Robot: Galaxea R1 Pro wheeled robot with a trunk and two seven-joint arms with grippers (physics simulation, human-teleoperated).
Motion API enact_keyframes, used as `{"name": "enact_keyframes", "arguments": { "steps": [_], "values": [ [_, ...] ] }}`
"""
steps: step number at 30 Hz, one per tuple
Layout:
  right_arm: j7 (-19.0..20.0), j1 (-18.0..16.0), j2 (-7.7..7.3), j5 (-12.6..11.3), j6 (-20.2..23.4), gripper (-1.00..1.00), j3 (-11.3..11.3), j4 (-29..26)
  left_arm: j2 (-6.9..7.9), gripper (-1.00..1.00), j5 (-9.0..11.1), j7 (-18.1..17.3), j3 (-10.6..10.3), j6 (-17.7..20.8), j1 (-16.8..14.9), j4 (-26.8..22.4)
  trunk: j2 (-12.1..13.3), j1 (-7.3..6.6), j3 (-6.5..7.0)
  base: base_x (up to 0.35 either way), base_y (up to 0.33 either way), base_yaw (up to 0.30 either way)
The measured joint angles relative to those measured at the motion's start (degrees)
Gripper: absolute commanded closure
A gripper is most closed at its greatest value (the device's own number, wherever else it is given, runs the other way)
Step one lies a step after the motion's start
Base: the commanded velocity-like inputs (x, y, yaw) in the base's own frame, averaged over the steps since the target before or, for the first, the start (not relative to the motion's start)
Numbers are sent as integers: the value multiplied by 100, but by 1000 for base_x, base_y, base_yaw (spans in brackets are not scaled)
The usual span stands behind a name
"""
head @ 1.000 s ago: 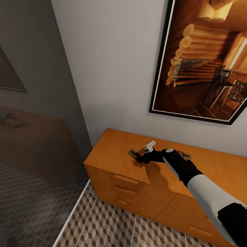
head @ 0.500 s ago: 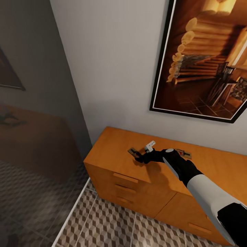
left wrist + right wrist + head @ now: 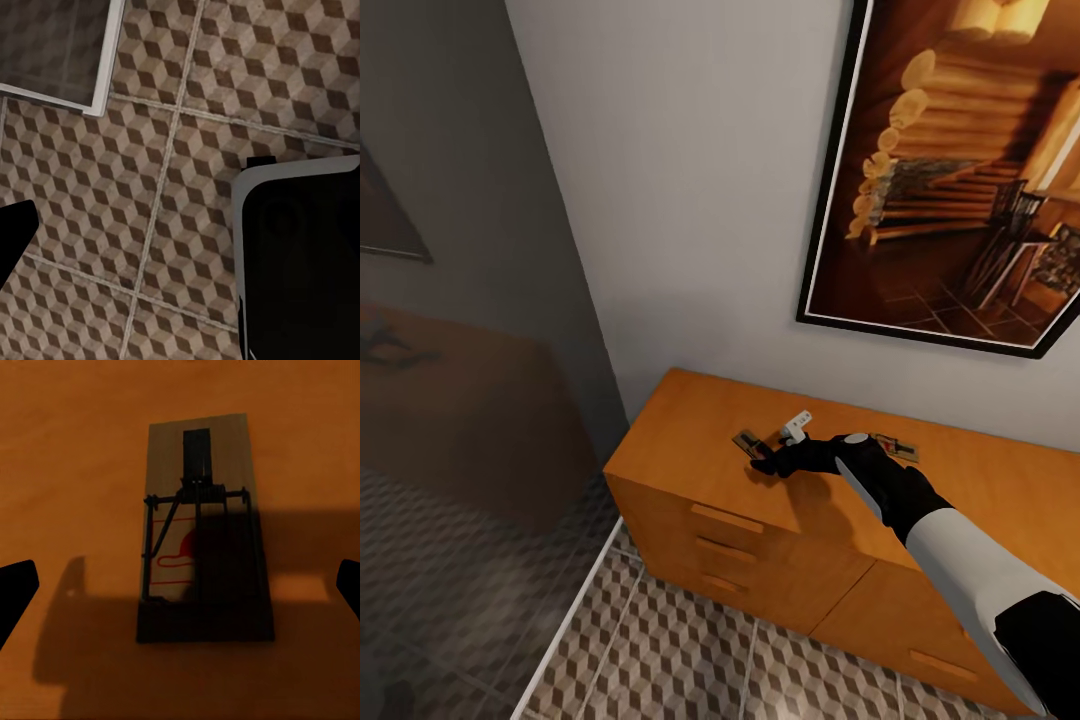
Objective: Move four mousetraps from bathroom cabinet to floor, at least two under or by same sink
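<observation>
- Right wrist view looks straight down on one mousetrap (image 3: 201, 529) lying flat on the cabinet top (image 3: 67, 450), with my right gripper's (image 3: 180, 592) two dark fingertips (image 3: 15, 592) showing far apart at the two sides of that view; those jaws are wide apart and hold nothing.
- Head view puts my right gripper (image 3: 768, 462) just over the mousetrap (image 3: 748, 441) near the cabinet's (image 3: 690, 420) left end; a second mousetrap (image 3: 896, 447) lies beyond my forearm, near the wall.
- The trap is thin and flat, so I judge my fingertips could close above it or skid over the wood and miss.
- A glancing touch could push it toward the cabinet's edge and off onto the floor (image 3: 690, 660).
- Its wire spring might snag a fingertip and tilt it in the grip.
- My forearm could brush the second trap as I pull away.
- My left gripper hangs over the floor tiles (image 3: 150, 150); one dark fingertip (image 3: 13, 236) shows, and I cannot tell how those jaws stand.
</observation>
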Motion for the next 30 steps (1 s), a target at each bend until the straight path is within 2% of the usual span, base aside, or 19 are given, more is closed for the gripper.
{"name": "enact_keyframes", "arguments": {
  "steps": [21, 30],
  "values": [
    [49, 0, -28, -8, -3, -100, -1, 0, 0, -100, 0, -1, 0, 0, 0, 0, 0, 0, 0, 1, 0, 0],
    [44, -3, -48, -6, -1, -100, -1, 0, 0, -100, 0, 0, 0, 0, 0, 0, 0, -1, 0, 75, 0, 0]
  ]
}}
